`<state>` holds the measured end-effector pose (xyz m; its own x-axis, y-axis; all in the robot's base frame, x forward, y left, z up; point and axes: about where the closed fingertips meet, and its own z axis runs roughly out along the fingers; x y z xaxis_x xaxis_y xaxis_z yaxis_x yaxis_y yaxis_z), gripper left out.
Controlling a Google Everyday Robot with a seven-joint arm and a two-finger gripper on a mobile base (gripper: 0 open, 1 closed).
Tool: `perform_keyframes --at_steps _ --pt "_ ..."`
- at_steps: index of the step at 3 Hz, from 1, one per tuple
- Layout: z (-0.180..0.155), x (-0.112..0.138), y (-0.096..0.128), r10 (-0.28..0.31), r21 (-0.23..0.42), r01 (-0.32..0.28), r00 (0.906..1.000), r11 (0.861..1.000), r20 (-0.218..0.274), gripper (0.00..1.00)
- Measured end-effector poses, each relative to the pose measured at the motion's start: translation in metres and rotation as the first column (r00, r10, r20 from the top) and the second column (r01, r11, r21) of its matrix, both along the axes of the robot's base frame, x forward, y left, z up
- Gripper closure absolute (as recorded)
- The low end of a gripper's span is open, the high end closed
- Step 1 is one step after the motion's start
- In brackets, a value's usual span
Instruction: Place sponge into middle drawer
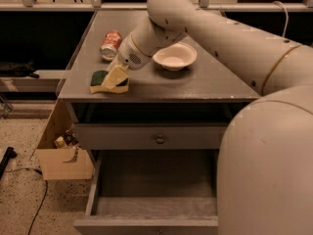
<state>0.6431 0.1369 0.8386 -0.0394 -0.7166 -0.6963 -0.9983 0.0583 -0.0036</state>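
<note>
The sponge (99, 80), dark green over pale yellow, lies near the front left corner of the grey cabinet top (195, 84). My gripper (117, 77) reaches down from the right and grips the sponge's right end, hiding part of it. The middle drawer (151, 182) is pulled out below. Its pale grey floor is bare, and my arm hides its right side.
A white bowl (174, 56) sits on the top just right of the gripper. A red-orange soda can (111, 42) lies behind the sponge. A shut drawer front with a round knob (160, 139) is above the open drawer. A cardboard box (61, 158) stands on the floor at the left.
</note>
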Motion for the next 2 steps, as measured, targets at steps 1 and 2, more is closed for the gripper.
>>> perform_keyframes --at_steps 1,2 --pt "0.010 -0.028 -0.027 -0.065 0.021 0.064 0.9978 0.998 0.012 1.00" --pt "0.023 -0.078 -0.074 -0.170 0.060 0.168 0.9847 0.984 0.036 1.00"
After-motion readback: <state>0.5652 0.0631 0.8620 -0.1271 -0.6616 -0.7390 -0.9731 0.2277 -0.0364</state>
